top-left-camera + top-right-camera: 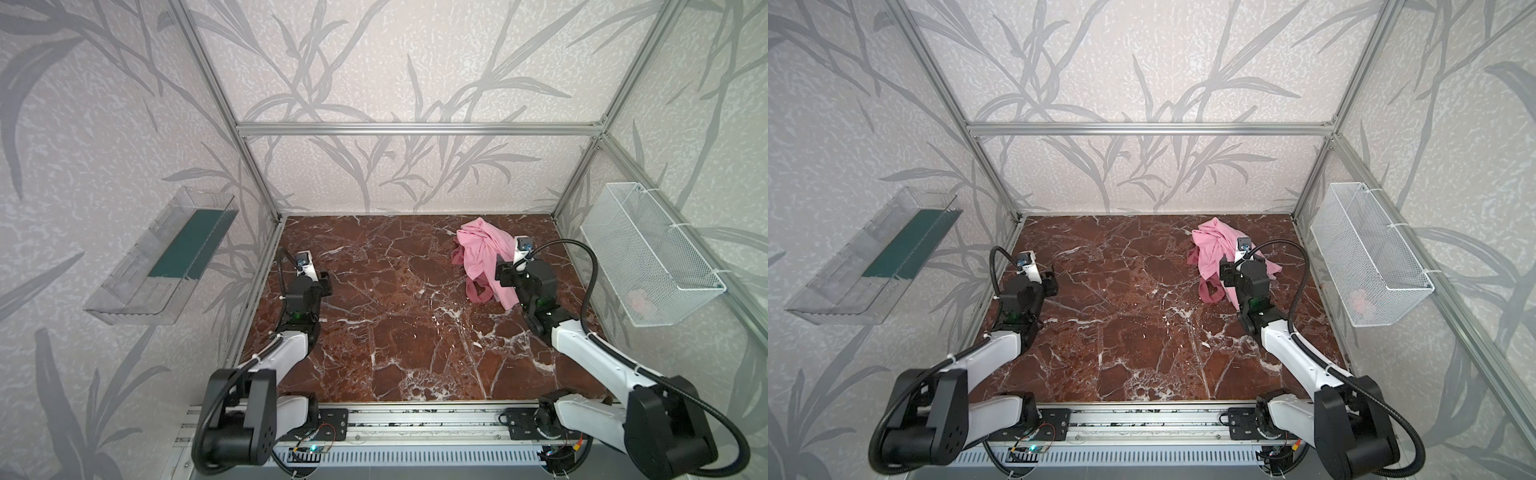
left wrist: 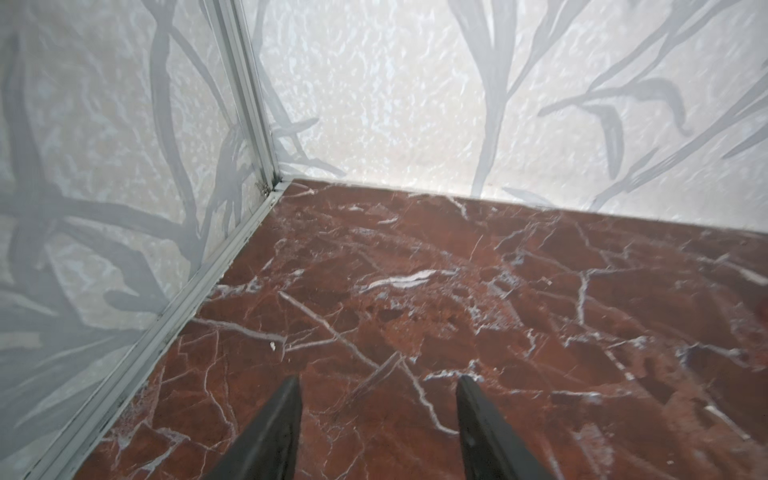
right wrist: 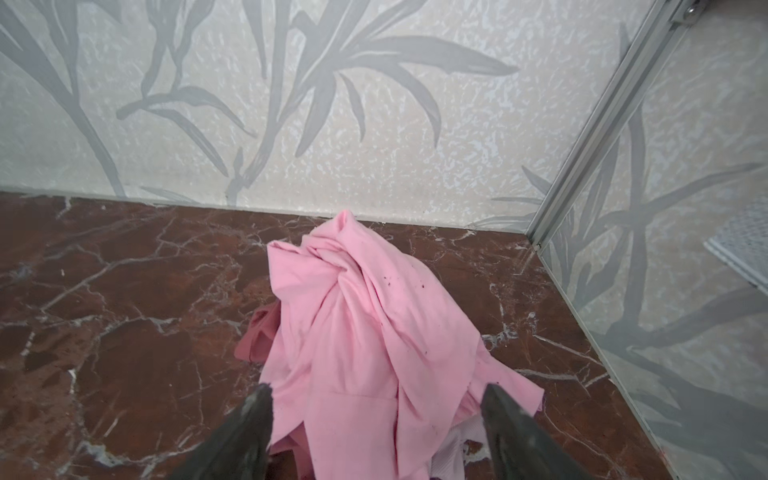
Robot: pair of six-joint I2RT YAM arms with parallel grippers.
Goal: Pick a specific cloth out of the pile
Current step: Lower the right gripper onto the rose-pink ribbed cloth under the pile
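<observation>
The red-brown marbled counter (image 1: 395, 316) fills the floor of the walled cell. A clear plastic bin (image 1: 166, 257) hangs on the left wall. A white wire basket (image 1: 648, 249) hangs on the right wall, with something pink low inside it, too blurred to name. The pile (image 1: 486, 249) sits at the far right of the counter, close to the back wall. A light pink sheet is draped over its top, and a pale whitish piece (image 3: 453, 453) peeks out at its near edge. The cloth (image 3: 257, 332), a darker dusty rose, lies mostly under the pile and shows along its left side and near-left corner. The right fingers (image 3: 241, 436) stand wide apart in the air, well above the counter and gripping nothing. The left fingers (image 2: 270, 436) are parted over bare counter near the left wall, with nothing between them.
</observation>
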